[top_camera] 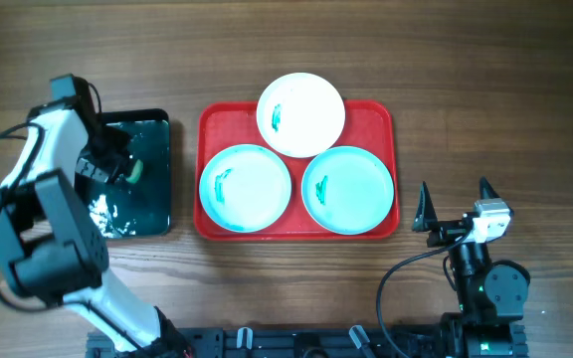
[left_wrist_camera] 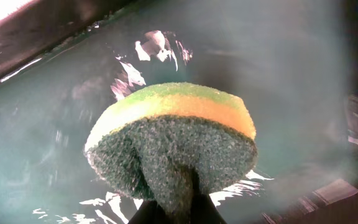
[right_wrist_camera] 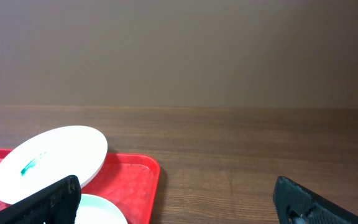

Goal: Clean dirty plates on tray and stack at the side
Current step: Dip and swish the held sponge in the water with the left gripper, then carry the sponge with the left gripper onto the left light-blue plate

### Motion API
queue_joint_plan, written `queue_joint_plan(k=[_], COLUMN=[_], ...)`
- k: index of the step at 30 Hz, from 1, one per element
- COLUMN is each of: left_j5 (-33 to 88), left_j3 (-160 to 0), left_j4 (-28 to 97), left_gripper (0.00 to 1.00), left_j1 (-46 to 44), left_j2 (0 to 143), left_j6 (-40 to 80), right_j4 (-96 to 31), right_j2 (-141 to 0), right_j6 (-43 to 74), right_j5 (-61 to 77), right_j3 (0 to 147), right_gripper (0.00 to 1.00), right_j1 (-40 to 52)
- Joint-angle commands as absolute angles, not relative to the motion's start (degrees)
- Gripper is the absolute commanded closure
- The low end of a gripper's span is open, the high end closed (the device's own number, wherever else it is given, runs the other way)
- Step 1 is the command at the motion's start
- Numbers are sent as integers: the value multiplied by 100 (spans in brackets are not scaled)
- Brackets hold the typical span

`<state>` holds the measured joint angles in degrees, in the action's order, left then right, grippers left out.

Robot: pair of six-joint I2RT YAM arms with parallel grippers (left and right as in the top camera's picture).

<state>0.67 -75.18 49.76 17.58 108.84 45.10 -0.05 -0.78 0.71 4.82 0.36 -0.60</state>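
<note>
The step in hand is judged to be the pick-up of the wet sponge from the black tray, ready for wiping. To do it well, the sponge should be lifted straight out of the shallow water and allowed to drip there. It should then be carried over the raised rim of the red tray without clipping it. The left turquoise plate lies nearest and is a sensible first target. Its green smear should be met with flat, light pressure so that the plate is not shoved about. Care is called for near the white plate, which sits tilted at the far edge and appears propped on the far rim of the red tray. The left end effector is clenched on the sponge, its dark scouring layer bunched between the fingers. The right end effector is spread wide, grasps nothing, and hovers over the surface just right of the red tray. All 3 plates are on the red tray; none is stacked aside yet.
</note>
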Motion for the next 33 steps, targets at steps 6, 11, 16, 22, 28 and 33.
queue_joint_plan(k=[6,11,16,22,28,33], left_j5=[-86,-456,-814,-934,311,1662], left_j3=[-6995,-7190,-7227,-6735,-7063,-7050], left_j4=[4283,4486,4661,4423,5092,5494], left_gripper=[96,96,96,96,96,96], left_j1=[1330,1439,1433,1448,1354,655], left_j2=[10433,10084,9078,9723,8344,7520], left_j6=[4519,4519,4523,4517,4053,3295], right_j4=[8,8,8,8,8,8], right_j2=[-43,-43,-43,-43,-43,-43], right_j6=[1,3,1,3,1,3], right_j5=[408,408,408,408,408,408], right_j3=[30,32,32,32,30,32], right_gripper=[0,0,0,0,0,0], right_j1=[-82,-84,-84,-84,-82,-84])
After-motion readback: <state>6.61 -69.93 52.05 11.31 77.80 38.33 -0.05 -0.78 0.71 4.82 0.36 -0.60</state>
